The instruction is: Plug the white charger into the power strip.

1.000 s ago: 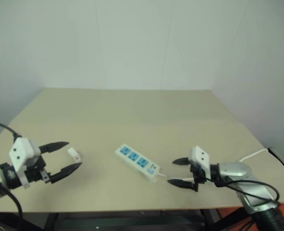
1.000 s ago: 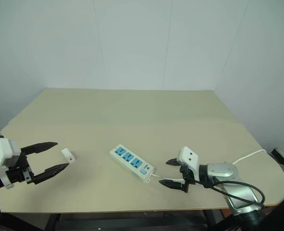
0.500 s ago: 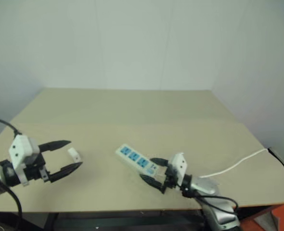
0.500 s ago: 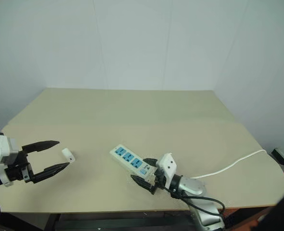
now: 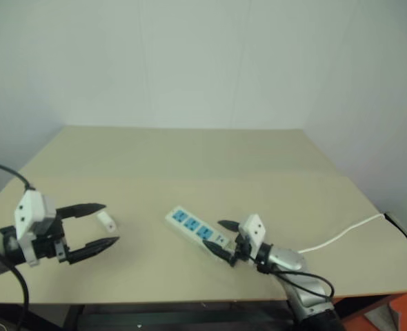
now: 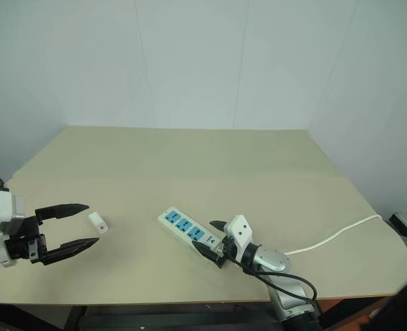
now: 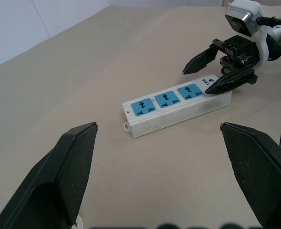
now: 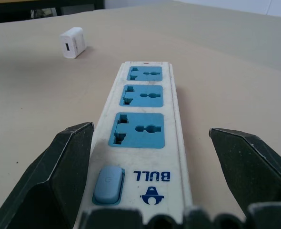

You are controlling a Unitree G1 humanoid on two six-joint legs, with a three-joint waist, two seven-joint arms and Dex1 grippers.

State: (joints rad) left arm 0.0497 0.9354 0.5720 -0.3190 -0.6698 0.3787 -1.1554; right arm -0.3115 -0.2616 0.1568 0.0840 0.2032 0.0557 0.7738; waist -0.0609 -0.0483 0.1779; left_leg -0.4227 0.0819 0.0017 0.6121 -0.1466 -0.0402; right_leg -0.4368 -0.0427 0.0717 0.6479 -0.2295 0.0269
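The power strip (image 5: 197, 232) lies aslant near the table's front middle, three blue sockets facing up (image 8: 143, 124). My right gripper (image 5: 223, 238) is open, its two black fingers (image 8: 62, 162) straddling the strip's switch end without closing on it. The white charger (image 5: 106, 221) lies on the table at the left, also seen past the strip's far end as the charger (image 8: 74, 42). My left gripper (image 5: 98, 225) is open and hovers just in front of the charger, apart from it. In the left wrist view the strip (image 7: 178, 106) and the right gripper (image 7: 221, 69) show between my left fingers (image 7: 59, 171).
The strip's thin white cord (image 5: 341, 233) runs off the table's right edge. The beige table (image 5: 203, 158) meets a white wall at the back; its front edge lies close below both grippers.
My right gripper has swung left from beside the cord to the strip's switch end, now straddling it. The left gripper stays open by the charger.
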